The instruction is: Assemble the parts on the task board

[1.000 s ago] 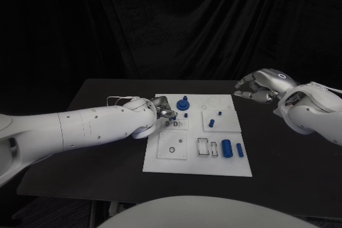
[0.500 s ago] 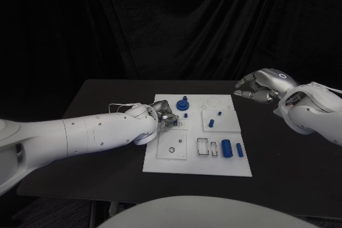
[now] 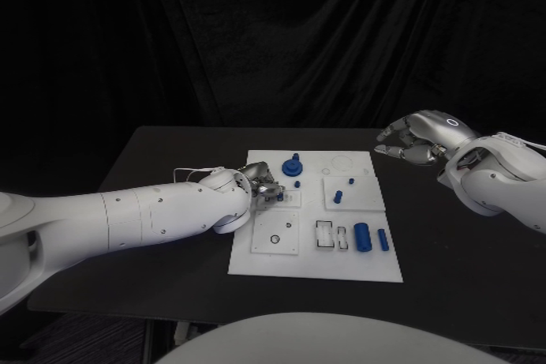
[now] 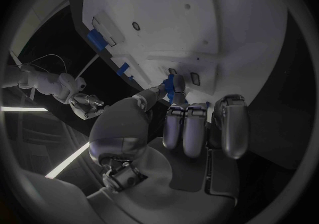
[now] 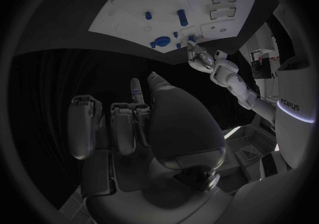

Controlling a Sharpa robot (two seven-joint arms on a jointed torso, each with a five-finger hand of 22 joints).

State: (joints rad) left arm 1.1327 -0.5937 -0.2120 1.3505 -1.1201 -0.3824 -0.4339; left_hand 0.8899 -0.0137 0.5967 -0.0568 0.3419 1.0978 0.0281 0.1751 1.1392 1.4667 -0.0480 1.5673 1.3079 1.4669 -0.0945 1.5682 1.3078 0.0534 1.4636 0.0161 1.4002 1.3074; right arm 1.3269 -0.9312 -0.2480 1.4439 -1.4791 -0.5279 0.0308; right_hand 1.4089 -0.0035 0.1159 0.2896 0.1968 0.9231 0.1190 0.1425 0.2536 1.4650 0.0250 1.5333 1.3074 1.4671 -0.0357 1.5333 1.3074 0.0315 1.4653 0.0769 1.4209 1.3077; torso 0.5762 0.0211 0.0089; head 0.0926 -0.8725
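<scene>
The white task board [image 3: 319,261] lies mid-table with blue parts on it: a round piece with a peg [image 3: 293,168], small pegs [image 3: 338,197] and a thick cylinder [image 3: 362,236]. My left hand [image 3: 259,184] is low over the board's left side and pinches a small blue part [image 4: 174,86] between thumb and fingers, just above two small slots [image 4: 194,79] in the board [image 4: 219,27]. My right hand [image 3: 415,140] hovers to the right of the board's far corner, fingers curled in, holding nothing. The right wrist view shows the board [image 5: 133,6] and the left hand [image 5: 199,59].
The black table [image 3: 455,253] extends to both sides of the board. A slim blue bar [image 3: 383,238] lies beside the cylinder, next to two rectangular recesses [image 3: 324,234]. A ring-shaped recess [image 3: 275,238] sits in the near-left tile. My left forearm [image 3: 148,214] crosses the table's left half.
My left hand has shifted slightly nearer and lower over the board with the small blue part, the forearm swinging in behind it. The right hand has not moved.
</scene>
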